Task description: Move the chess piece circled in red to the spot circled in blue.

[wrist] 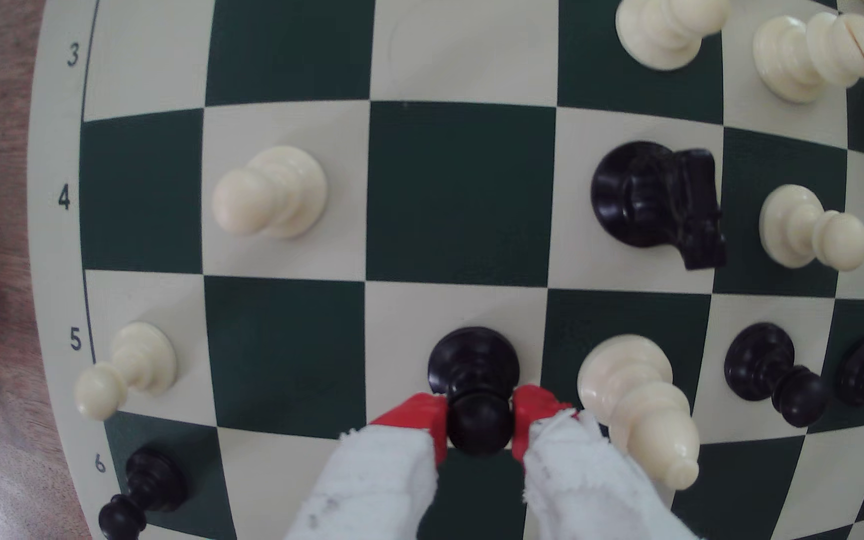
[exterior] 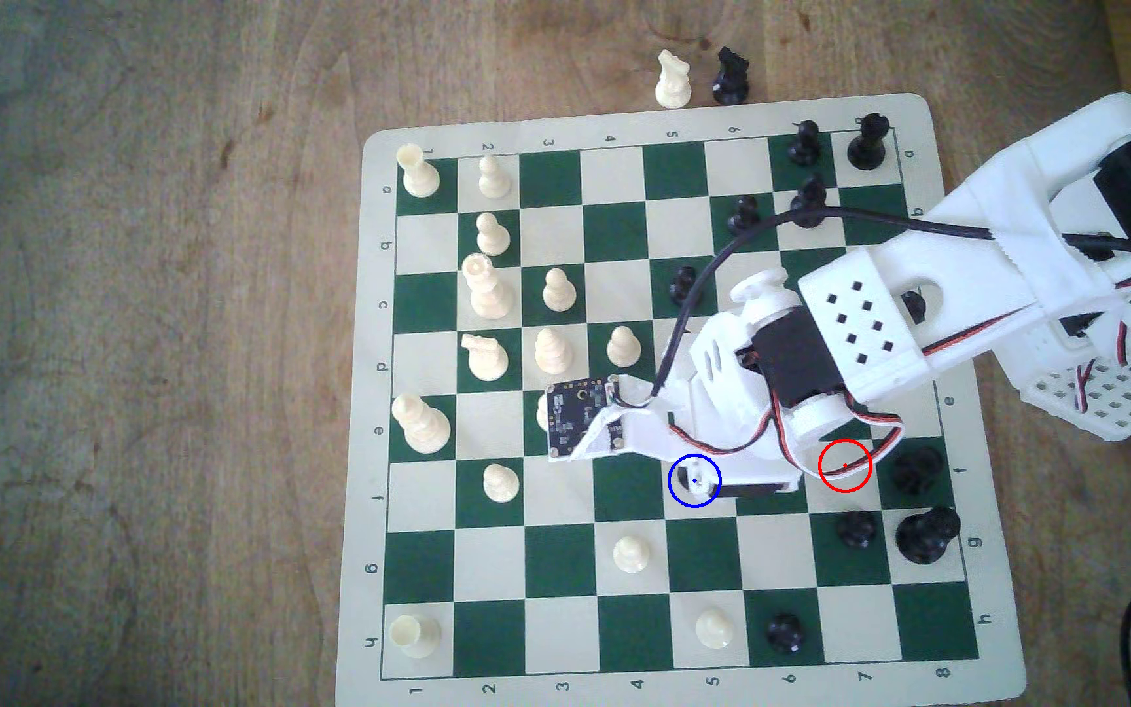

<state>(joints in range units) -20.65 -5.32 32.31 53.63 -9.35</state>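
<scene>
Pincer (wrist: 479,415) clamped on black pawn (wrist: 476,384) | placement step over blue-ringed square (exterior: 694,480) | you next seat base, then release.

From the exterior view we look almost straight down from well above the table (exterior: 141,340), far enough off to take in the whole chess mat (exterior: 624,136), its numbered and lettered borders and a strip of wood around it; the arm (exterior: 957,285) reaches in from the exterior view's right. From the wrist view we sit just behind the claw (wrist: 479,420), close over the board and angled steeply down along its fingers (wrist: 409,415), with strong wide-angle bending of the squares. We share between both views the patch of mat under the wrist, around the blue ring (exterior: 694,480), and the cream pawns (exterior: 631,552) beside it.
</scene>
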